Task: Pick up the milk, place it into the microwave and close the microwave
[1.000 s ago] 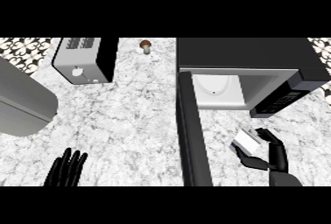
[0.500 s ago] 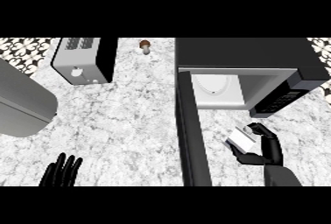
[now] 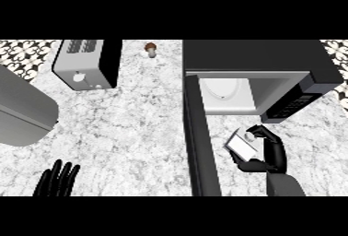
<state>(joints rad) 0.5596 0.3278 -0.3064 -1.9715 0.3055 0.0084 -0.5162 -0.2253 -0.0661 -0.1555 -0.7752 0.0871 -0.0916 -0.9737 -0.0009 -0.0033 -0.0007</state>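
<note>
Carrying step in hand: milk already lifted, held in the right hand above the counter near its right edge, just in front of the microwave. Fingers curled over the carton's far end, thumb under its near end, so clamped on the milk. Carton tilted, white face turned up and to the left. Not yet inside: a clear gap between carton and the microwave's open mouth.

Microwave door swung fully open, standing edge-on as a dark bar running toward the counter's front edge, just to the left of the carton. White turntable plate visible inside the cavity, bare.

Next, by judgement: forward travel toward the counter's back edge, carton kept to the right of the door and under the cavity's top lip, then set down on the plate and released. After that, a push on the door from its left side to shut it.

Left hand resting at the counter's front left corner, fingers straight and apart, holding nothing. Toaster and a small brown-topped mushroom along the back edge, well apart from the work.
</note>
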